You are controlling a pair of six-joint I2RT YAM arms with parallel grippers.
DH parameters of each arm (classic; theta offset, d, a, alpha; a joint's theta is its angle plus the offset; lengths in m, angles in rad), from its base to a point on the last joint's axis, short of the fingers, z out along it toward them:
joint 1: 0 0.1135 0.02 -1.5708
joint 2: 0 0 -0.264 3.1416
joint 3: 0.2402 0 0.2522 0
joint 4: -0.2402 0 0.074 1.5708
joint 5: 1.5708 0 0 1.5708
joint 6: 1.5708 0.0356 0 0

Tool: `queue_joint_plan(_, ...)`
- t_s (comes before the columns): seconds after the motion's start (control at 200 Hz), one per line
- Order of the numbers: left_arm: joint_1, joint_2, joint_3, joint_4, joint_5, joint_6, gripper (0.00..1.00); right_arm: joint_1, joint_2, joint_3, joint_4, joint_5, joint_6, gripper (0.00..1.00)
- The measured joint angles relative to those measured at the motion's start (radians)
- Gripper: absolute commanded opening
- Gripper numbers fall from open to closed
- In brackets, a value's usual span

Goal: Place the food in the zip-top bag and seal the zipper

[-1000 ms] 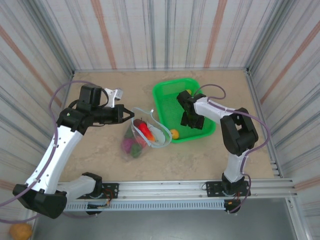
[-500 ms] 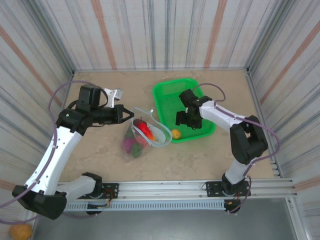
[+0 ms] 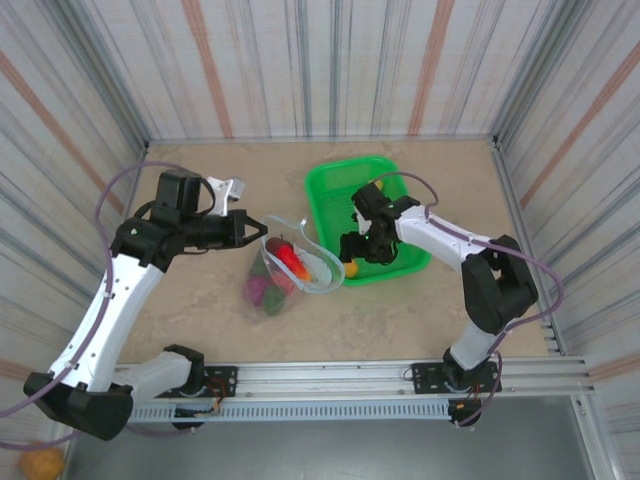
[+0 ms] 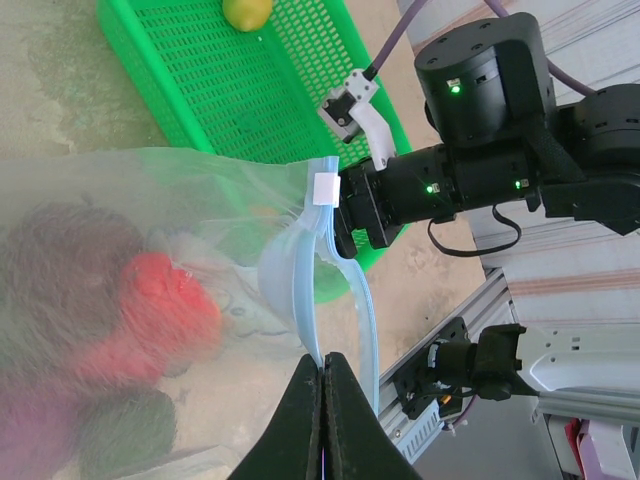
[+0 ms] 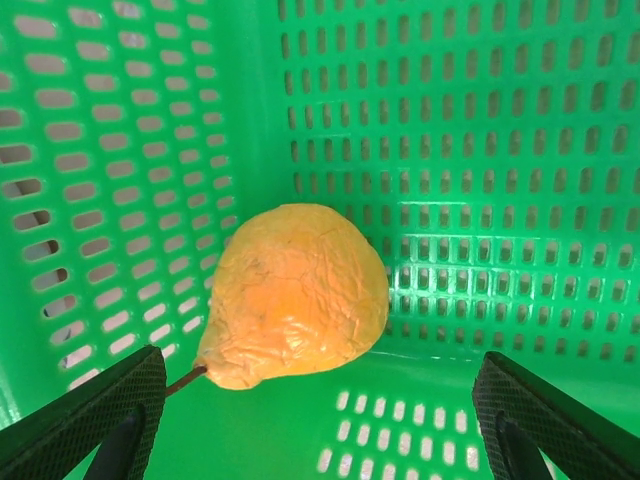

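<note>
The zip-top bag (image 3: 287,270) lies on the table left of the tray, its mouth held up. Red (image 4: 165,310), dark maroon (image 4: 60,245), green (image 4: 130,430) and magenta food show blurred through the plastic. My left gripper (image 4: 322,362) (image 3: 260,228) is shut on the pale blue zipper (image 4: 300,300) at the mouth edge. My right gripper (image 5: 320,425) (image 3: 350,248) hangs open inside the tray's near left corner, its fingers (image 5: 95,420) on either side of an orange pear-shaped food piece (image 5: 295,295) (image 3: 351,268), not touching it.
The green mesh tray (image 3: 330,195) stands right of the bag, with a yellow fruit (image 4: 247,10) at its far side. Striped walls close in the table on three sides. An orange ball (image 3: 40,462) lies off the table at the near left.
My right gripper has moved from the tray's middle to its near left corner, up and over the orange piece, and its jaws have opened wider. The left gripper and bag have not moved.
</note>
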Motion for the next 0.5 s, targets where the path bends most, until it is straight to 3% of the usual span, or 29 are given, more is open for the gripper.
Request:
queue_joint_plan(0.286,0.000,-0.006,0.000,-0.007,0.000,0.000,0.00,0.026,0.110,0.003,0.008,-0.003,-0.004,0.77)
queue_joint_plan(0.496,0.000,-0.017,0.001,-0.021,-0.004,0.000,0.00,0.038,0.146,0.005,0.022,0.010,-0.003,0.63)
